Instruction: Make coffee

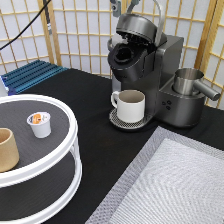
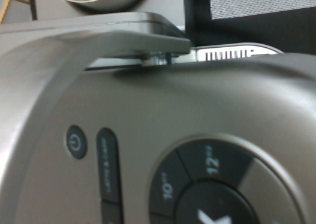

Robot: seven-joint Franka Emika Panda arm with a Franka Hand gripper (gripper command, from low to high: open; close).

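The coffee pod, white with an orange-and-dark foil top, stands on the upper tier of a round white tray. The grey coffee machine has its lid tilted up, and the dark pod chamber shows under it. A white mug sits on the machine's drip plate. My gripper is at the exterior view's top edge, right by the raised silver handle, mostly cut off. The wrist view is filled by the lid's top with its buttons and the handle.
A tan handleless cup stands on the tray near the pod. A metal jug sits on the machine's side. A grey woven mat covers the exterior view's bottom right. A paper screen stands behind.
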